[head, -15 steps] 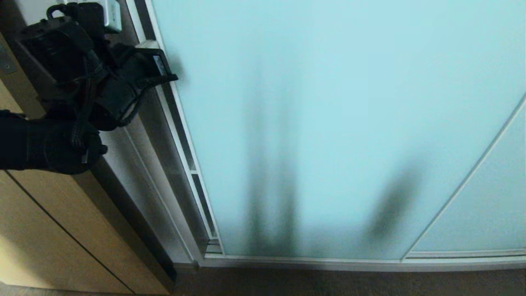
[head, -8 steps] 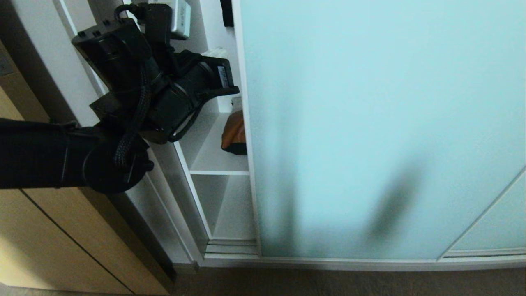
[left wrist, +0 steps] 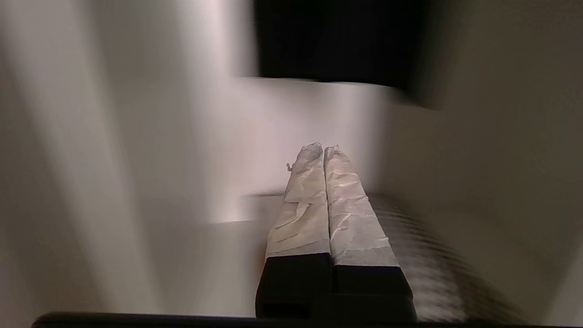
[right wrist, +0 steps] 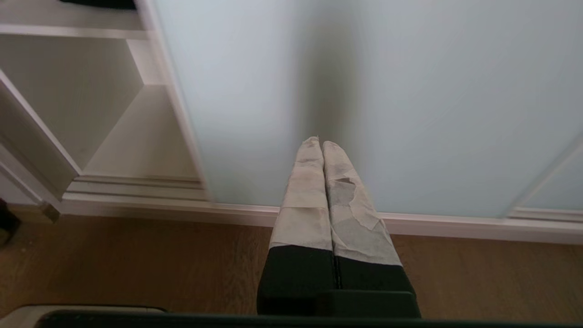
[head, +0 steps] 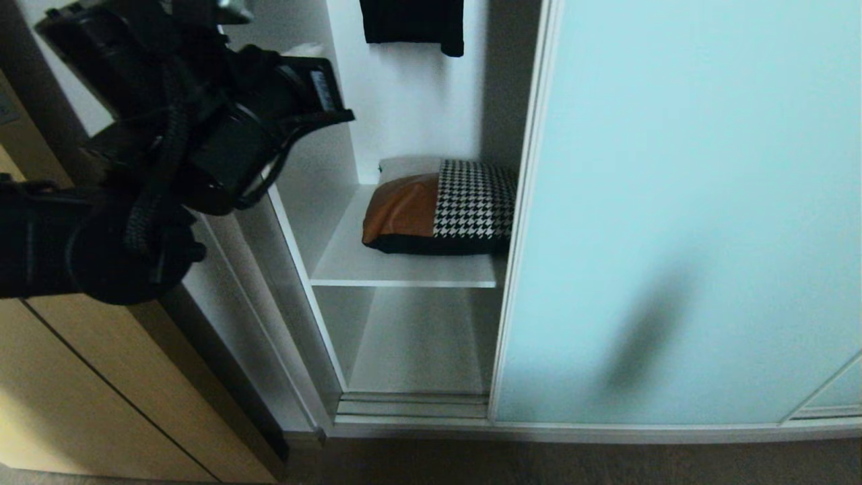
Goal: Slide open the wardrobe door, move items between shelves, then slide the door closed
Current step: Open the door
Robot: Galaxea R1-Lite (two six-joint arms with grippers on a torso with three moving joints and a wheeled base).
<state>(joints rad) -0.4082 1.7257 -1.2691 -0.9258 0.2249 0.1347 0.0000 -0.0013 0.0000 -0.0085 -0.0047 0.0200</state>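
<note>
Frosted aqua glass of the sliding wardrobe door is standing part open. On the upper of the shelves the cushion is lying, long axis along the front edge, below-right of the clenched, empty left pincer; right pincer clenched, idling low.

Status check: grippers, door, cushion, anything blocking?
Left gripper shut, empty. Right gripper shut, parked. Door part open. Cushion on shelf, right end behind door.

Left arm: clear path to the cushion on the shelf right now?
Probably yes. The glass door is slid aside past most of the cushion, and nothing stands between it and the left claw, which is shut at the opening. It would need to open first.
</note>
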